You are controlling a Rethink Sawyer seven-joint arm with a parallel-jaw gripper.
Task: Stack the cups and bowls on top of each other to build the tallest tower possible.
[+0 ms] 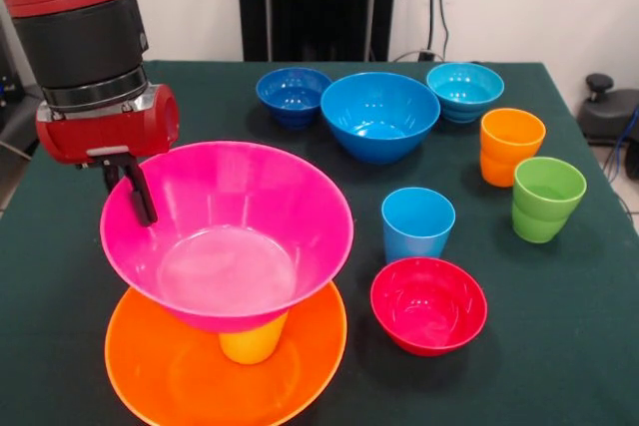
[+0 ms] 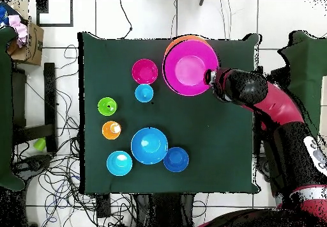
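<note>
Tower [image 1: 232, 276]: large glossy orange plastic bowl [image 1: 170, 371] at the table's front corner, yellow plastic cup [image 1: 253, 339] upright in it, large pink plastic bowl [image 1: 228, 231] balanced on top. Gripper [image 1: 133, 192]: fingers straddling the pink rim; clenched or released, cannot tell. Light-blue plastic cup [image 1: 417, 222]: beside, unstacked. Risk: withdrawing could snag the rim and tip the bowl.

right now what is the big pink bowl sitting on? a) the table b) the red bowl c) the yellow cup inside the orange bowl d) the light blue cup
c: the pink bowl rests on the yellow cup, which stands in the large orange bowl.
</note>
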